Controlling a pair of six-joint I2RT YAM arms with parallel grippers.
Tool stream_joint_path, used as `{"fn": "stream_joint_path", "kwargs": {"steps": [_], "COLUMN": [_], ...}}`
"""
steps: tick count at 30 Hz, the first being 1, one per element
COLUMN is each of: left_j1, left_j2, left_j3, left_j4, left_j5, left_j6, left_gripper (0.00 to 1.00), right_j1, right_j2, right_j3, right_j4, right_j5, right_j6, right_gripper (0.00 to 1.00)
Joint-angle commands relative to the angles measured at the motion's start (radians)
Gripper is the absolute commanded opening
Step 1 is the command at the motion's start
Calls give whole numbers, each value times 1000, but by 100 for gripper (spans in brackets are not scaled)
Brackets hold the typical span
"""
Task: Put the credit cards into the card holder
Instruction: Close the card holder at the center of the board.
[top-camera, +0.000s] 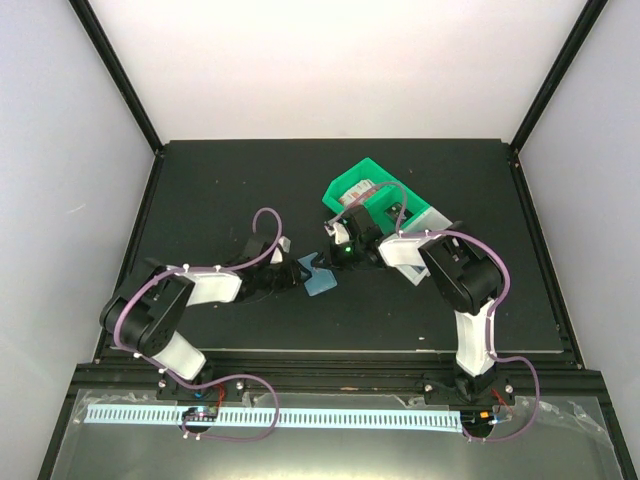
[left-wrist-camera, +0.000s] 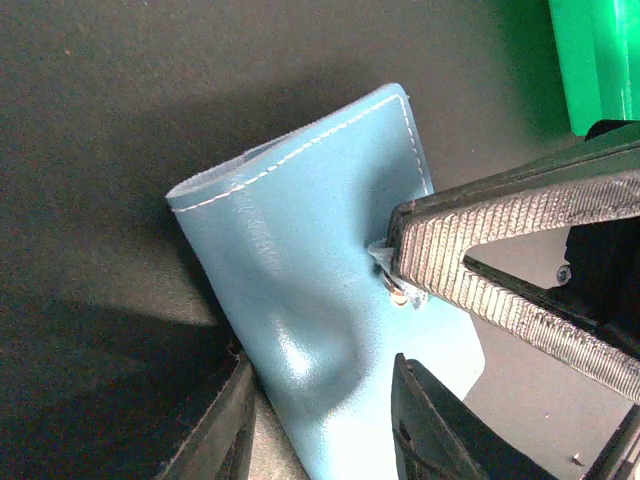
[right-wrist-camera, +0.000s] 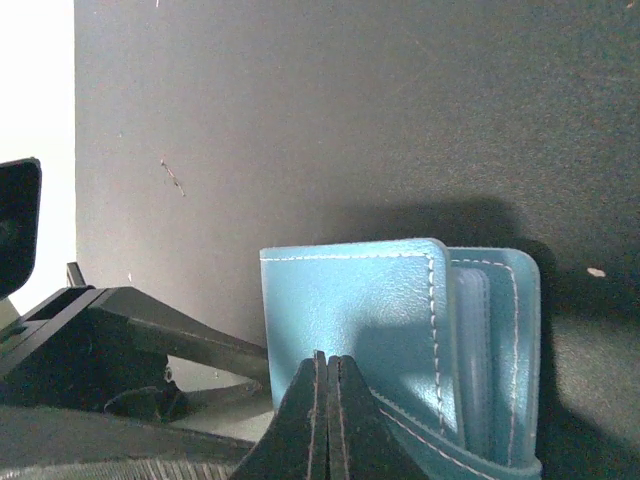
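The teal card holder (top-camera: 322, 283) lies partly unfolded on the black table between the two arms. In the left wrist view the card holder (left-wrist-camera: 300, 260) passes between the parted fingers of my left gripper (left-wrist-camera: 320, 368), which stands open astride it. My right gripper (right-wrist-camera: 328, 358) is shut on the card holder's snap tab (left-wrist-camera: 400, 293), and its ribbed fingers (left-wrist-camera: 490, 235) come in from the right. In the right wrist view the card holder (right-wrist-camera: 350, 300) shows pale blue layers (right-wrist-camera: 475, 350) between its flaps. Whether these are pockets or credit cards I cannot tell.
A green bin (top-camera: 360, 180) with something in it stands just behind the right gripper (top-camera: 330, 260). A white bin (top-camera: 432, 215) stands beside it. The green bin's corner (left-wrist-camera: 590, 60) shows close to the right gripper. The black table's raised rim (top-camera: 150, 210) runs along the sides.
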Motion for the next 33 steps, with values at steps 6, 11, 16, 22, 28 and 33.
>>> {"fn": "stream_joint_path", "kwargs": {"steps": [6, 11, 16, 22, 28, 33], "left_j1": [-80, -84, -83, -82, -83, -83], "left_j2": [113, 154, 200, 211, 211, 209], "left_j3": [-33, -13, 6, 16, 15, 16], "left_j4": [-164, -199, -224, -244, -244, -245], "left_j5": [-92, -169, -215, -240, -243, -242], "left_j6": [-121, -123, -116, -103, -101, -99], "left_gripper": [33, 29, 28, 27, 27, 26], "right_j1": [-3, -1, -2, -4, -8, -8], "right_j2": [-33, -54, -77, -111, -144, -148], "right_j3": [-47, -58, -75, -90, -110, -119], "right_j4": [33, 39, 36, 35, 56, 47], "right_j5": [23, 12, 44, 94, 131, 147], "right_j6": [-27, -38, -52, -64, -59, -73], "right_gripper": [1, 1, 1, 1, 1, 1]}}
